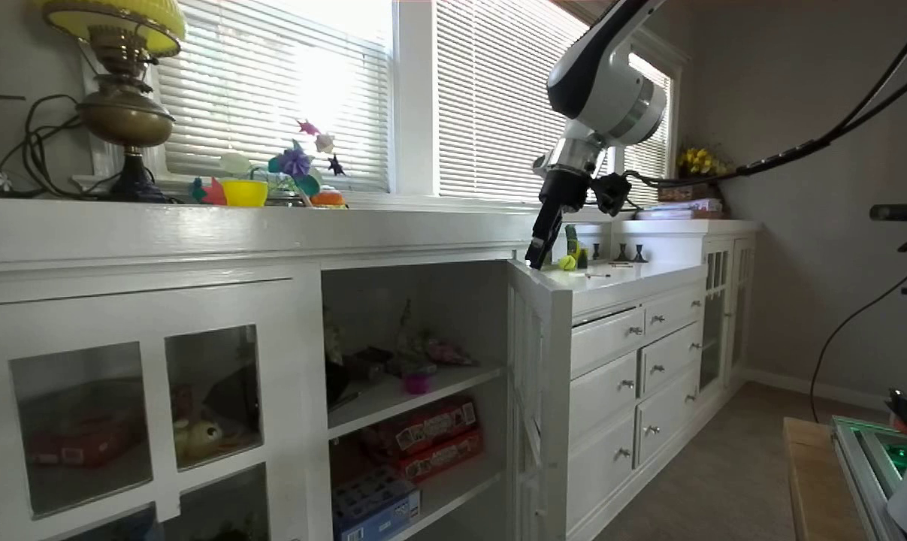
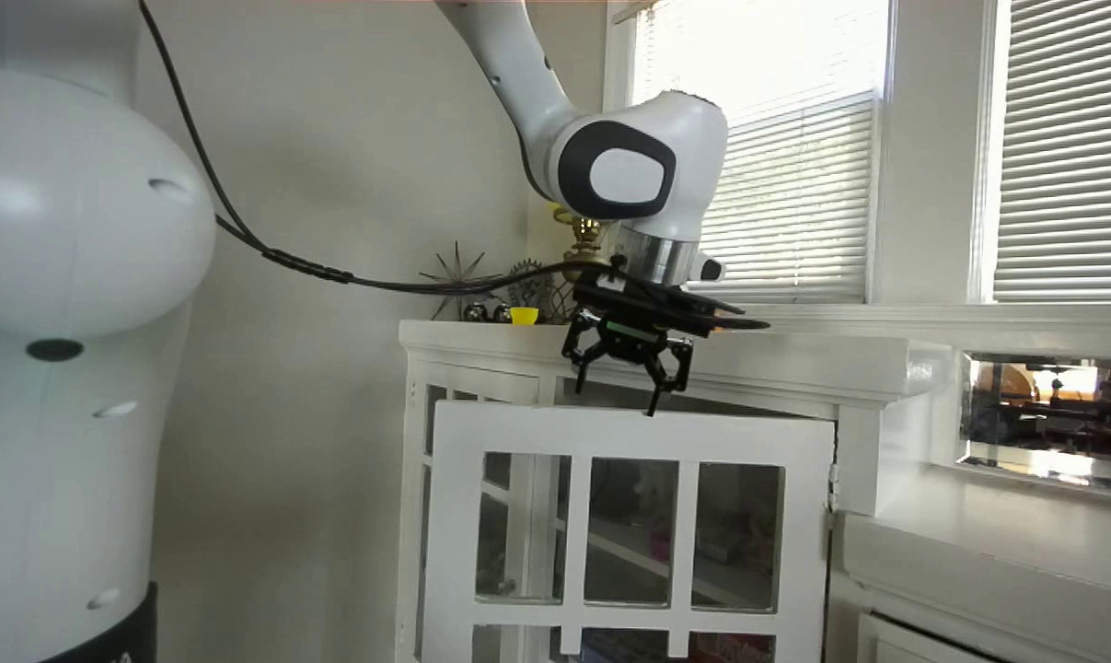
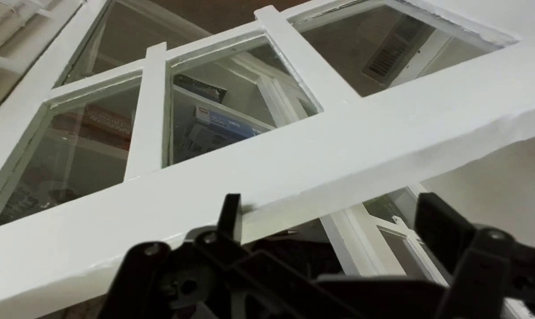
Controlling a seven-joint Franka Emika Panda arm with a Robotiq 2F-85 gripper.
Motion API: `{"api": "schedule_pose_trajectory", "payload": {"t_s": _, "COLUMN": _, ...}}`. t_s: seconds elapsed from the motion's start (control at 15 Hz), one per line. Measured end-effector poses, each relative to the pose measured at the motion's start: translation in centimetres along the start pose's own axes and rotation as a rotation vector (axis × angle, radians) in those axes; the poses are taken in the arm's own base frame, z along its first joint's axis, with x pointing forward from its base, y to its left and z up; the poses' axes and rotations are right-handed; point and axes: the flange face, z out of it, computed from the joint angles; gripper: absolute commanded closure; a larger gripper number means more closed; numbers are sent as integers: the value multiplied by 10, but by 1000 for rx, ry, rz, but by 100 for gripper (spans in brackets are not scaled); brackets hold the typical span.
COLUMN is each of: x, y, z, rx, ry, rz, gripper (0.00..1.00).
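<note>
Your gripper [image 2: 616, 400] is spread, its fingers [image 3: 230, 217] well apart, at the top edge of the open cabinet door [image 2: 685, 534], roughly midway along it. In the wrist view you have one finger in front of the door's face, right at its upper edge, while the second sits past that edge, over the gap behind the door. Whether the finger in front touches the door or hangs just beside it, you cannot tell from these views. Your arm [image 2: 647, 170] comes down from above the door, and in both exterior views the gripper reaches about level with its top.

The door stands swung outward from the white cabinet [image 1: 295, 376], with its hinges [image 2: 833, 483] at the side nearest the drawers [image 1: 607, 342]. On the inner side of the door you can see a shelf [image 1: 468, 382] bearing a purple cup [image 1: 417, 383] and other items too dim to tell. Lower down on that side of the door, two red boxes [image 1: 432, 428] lie stacked, with a blue box [image 1: 378, 503] near them.

Higher than the door, on the cabinet's top, you have a brass lamp [image 1: 126, 120], a yellow cup [image 1: 245, 193] and a colourful pinwheel-like ornament [image 1: 295, 161]. Past the door's hinge side, a white table [image 2: 1006, 516] runs above the drawers and carries dark candle holders [image 1: 639, 259].
</note>
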Motion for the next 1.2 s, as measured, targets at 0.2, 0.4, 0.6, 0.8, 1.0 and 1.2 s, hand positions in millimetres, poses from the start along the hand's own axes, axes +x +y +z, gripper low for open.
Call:
{"api": "schedule_pose_trajectory", "payload": {"t_s": 0.2, "x": 2, "y": -2, "z": 1, "rx": -11, "ry": 13, "rz": -21, "gripper": 0}}
{"api": "schedule_pose_trajectory", "payload": {"t_s": 0.4, "x": 1, "y": -10, "z": -1, "rx": -102, "ry": 3, "rz": -43, "gripper": 0}}
{"api": "schedule_pose_trajectory", "payload": {"t_s": 0.6, "x": -16, "y": -35, "z": -3, "rx": -163, "ry": -52, "rz": -53, "gripper": 0}}
{"api": "schedule_pose_trajectory", "payload": {"t_s": 0.8, "x": -37, "y": -63, "z": -5, "rx": -190, "ry": -97, "rz": -64, "gripper": 0}}
{"api": "schedule_pose_trajectory", "payload": {"t_s": 1.0, "x": -53, "y": -82, "z": -6, "rx": -194, "ry": -111, "rz": -75, "gripper": 26}}
{"api": "schedule_pose_trajectory", "payload": {"t_s": 1.2, "x": -49, "y": -94, "z": -8, "rx": -191, "ry": -97, "rz": -100, "gripper": 48}}
